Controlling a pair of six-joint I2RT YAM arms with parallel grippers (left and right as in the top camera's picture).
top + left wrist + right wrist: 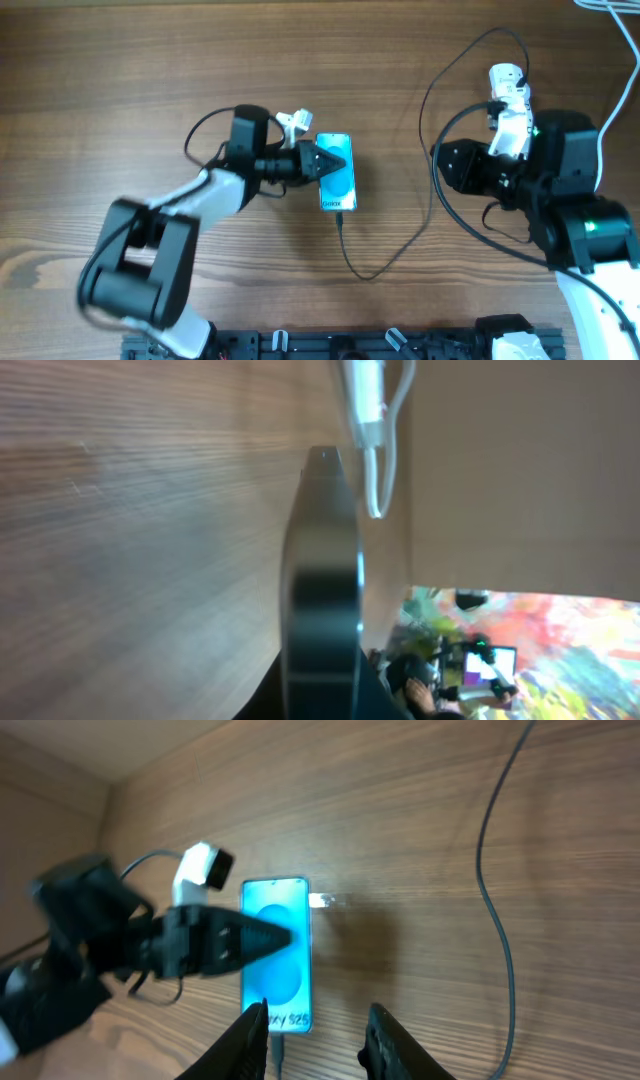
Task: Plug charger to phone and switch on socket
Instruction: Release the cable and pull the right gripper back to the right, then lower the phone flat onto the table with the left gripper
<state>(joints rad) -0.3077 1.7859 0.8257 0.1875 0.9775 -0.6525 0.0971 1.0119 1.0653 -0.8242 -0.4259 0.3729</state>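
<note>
- phone [337, 172]: is held screen-up above the middle of the worktop [150, 60], its display lit turquoise.
- charger [483, 870]: the thin black cable loops across the worktop and ends at the phone's short end nearest the robot. the plug meets that end. the overhead view is too small to confirm full seating, so it is probably in.
- left hand [333, 160]: fingers closed on the phone, holding it above the worktop. judged to be steadying the phone.
- right hand [316, 1015]: fingers apart and empty, hanging over the worktop near the socket and touching nothing.
- socket [505, 85]: white strip on the right side of the worktop, well apart from the phone and close beside the right arm. neither hand is on it, and the switch position cannot be read.
- progress (judgement): the plugging step is done or nearly done. flipping the socket switch is left, and the right arm is the nearer one for it.
- writing: "galaxy s25" is printed at the cable end of the phone, seen in the right wrist view with a finger partly covering it. the socket shows no legible text.
</note>
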